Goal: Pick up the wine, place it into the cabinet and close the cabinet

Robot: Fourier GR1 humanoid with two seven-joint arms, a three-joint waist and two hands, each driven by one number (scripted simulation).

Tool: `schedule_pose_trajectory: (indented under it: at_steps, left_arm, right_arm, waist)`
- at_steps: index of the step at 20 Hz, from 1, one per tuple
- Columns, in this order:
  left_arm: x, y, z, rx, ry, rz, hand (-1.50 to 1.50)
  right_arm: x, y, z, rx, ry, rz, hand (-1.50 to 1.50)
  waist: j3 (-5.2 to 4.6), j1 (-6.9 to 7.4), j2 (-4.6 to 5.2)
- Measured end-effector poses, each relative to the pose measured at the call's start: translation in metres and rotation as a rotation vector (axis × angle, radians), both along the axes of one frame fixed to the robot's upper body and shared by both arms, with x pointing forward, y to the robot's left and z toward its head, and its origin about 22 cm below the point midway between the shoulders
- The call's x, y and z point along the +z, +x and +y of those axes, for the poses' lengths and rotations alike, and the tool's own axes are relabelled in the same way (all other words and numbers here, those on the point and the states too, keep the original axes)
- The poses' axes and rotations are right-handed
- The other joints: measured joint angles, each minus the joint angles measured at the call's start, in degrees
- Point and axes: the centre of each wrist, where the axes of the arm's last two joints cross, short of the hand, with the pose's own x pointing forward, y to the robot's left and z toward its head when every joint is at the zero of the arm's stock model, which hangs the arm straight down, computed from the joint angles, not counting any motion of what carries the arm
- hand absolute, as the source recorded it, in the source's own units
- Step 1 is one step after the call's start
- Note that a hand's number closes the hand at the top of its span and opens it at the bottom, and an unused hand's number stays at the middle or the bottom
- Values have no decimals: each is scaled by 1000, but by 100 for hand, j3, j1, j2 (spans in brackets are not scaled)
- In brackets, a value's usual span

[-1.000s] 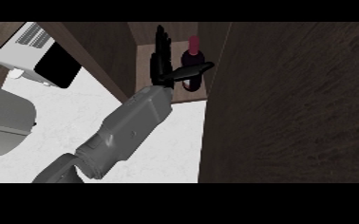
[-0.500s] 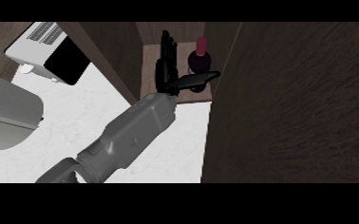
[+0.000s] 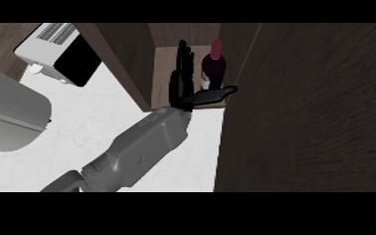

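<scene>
The wine stands upright on the cabinet shelf, near its right wall. The hand beside it is open, fingers straight along the bottle's left, thumb spread below it, holding nothing

— What carries things here, as we see it?

— We see a white counter, and at its far end an open wooden cabinet with a tan shelf floor.

— And what sits on them?

— On the shelf floor we see the wine standing upright. On the counter's far left a white appliance with a black door rests.
</scene>
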Motion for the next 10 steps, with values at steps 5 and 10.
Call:
schedule_pose_trajectory:
  at_steps: [5,10]
  left_arm:
    - [-9,-13,-1,-20,0,-12,-150]
    - [-18,-21,5,-23,5,-24,-150]
  right_arm:
    - [0,2,-6,-23,-8,11,-150]
    - [-5,-3,-6,-31,-3,12,-150]
  waist:
    - [1,144,-35]
    - [1,209,-50]
